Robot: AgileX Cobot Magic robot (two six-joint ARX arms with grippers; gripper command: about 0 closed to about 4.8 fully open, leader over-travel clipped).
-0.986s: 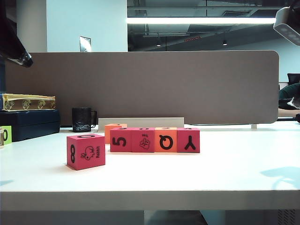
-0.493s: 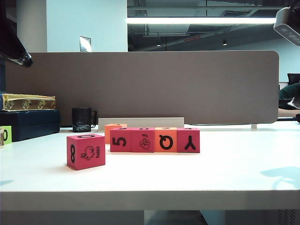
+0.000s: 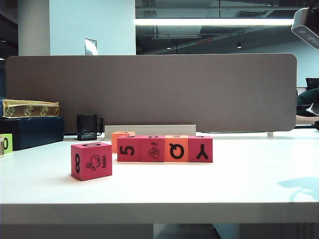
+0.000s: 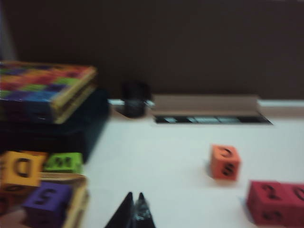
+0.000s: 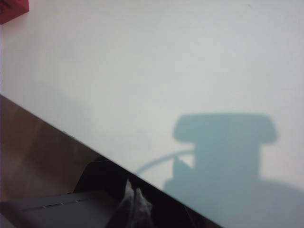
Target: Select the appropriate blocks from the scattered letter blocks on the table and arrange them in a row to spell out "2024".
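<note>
Four cubes are seen set in a touching row on the table point(image 3: 239, 184): a pink cube marked 5 point(image 3: 128, 149), a pink cube with a small drawing point(image 3: 152, 149), an orange cube marked Q point(image 3: 176, 149) and a pink cube marked Y point(image 3: 200, 149). An orange cube point(image 3: 119, 139) is placed just behind the row's left end, and a pink rabbit cube point(image 3: 91, 160) is set apart, in front and to the left. The left gripper point(image 4: 134, 211) is shown with its fingers pressed together and nothing between them; the orange cube and the row's end are seen ahead of it and off to one side, well apart. The right gripper point(image 5: 135, 202) is likewise pressed together and empty, held above the table's edge, with a pink corner point(image 5: 12, 8) far ahead of it.
</note>
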